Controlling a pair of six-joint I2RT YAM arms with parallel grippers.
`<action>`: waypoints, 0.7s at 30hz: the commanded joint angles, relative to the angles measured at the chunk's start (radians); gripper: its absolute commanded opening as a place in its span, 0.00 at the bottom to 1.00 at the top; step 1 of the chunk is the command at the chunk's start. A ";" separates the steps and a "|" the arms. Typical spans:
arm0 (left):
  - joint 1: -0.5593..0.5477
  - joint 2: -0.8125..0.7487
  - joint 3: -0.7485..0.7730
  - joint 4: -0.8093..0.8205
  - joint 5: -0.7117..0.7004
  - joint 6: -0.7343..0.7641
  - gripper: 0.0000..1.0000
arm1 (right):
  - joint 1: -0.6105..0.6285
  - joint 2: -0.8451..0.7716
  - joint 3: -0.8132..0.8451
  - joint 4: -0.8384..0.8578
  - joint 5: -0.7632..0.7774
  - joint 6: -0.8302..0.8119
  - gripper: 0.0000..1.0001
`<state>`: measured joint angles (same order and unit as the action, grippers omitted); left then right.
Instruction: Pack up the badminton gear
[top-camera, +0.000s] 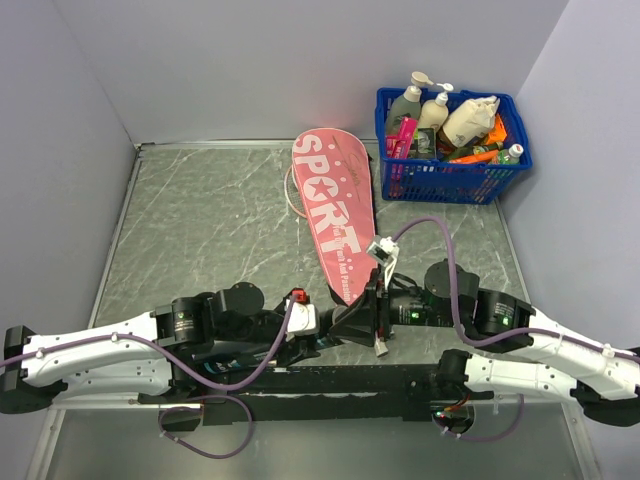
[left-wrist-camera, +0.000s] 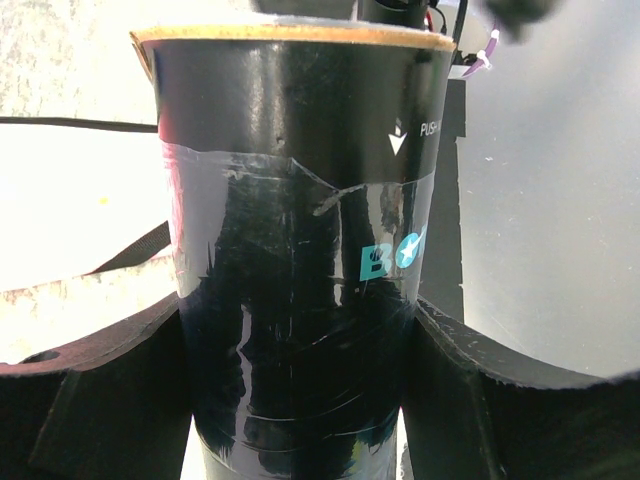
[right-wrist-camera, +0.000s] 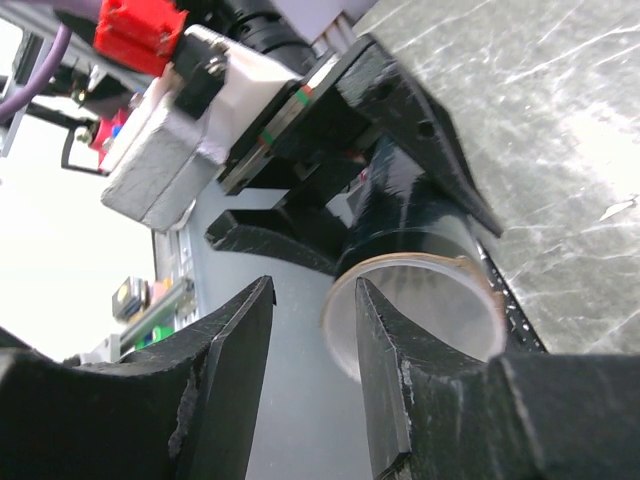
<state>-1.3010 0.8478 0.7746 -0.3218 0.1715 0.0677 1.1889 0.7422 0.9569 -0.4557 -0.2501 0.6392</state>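
Observation:
My left gripper (left-wrist-camera: 300, 330) is shut on the slim black tube (left-wrist-camera: 290, 250), which fills the left wrist view with its open, tan-rimmed end away from the camera. In the right wrist view, my open right gripper (right-wrist-camera: 315, 290) is at the tube's open mouth (right-wrist-camera: 420, 300), with one edge of the rim between its fingers. In the top view both grippers meet near the table's front centre, left (top-camera: 325, 335) and right (top-camera: 362, 315). The long pink cover lettered "SPORT" (top-camera: 335, 205) lies flat just beyond them. Part of a racket's head shows at the cover's left edge; no shuttlecocks are in view.
A blue plastic basket (top-camera: 455, 185) of bottles stands at the back right corner. Grey walls close in the left, back and right sides. The arms' black base rail (top-camera: 330, 385) runs along the near edge.

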 joint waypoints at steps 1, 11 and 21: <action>-0.007 -0.036 0.028 0.095 0.034 -0.034 0.01 | -0.008 -0.015 -0.038 0.049 0.090 0.016 0.47; -0.007 -0.055 0.028 0.096 0.040 -0.032 0.01 | -0.029 -0.052 -0.124 0.097 0.104 0.046 0.51; -0.011 -0.058 0.026 0.095 0.033 -0.031 0.01 | -0.031 -0.127 -0.257 0.193 0.080 0.094 0.53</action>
<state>-1.3014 0.8234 0.7723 -0.3630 0.1703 0.0616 1.1595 0.6250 0.7551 -0.2695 -0.1757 0.7136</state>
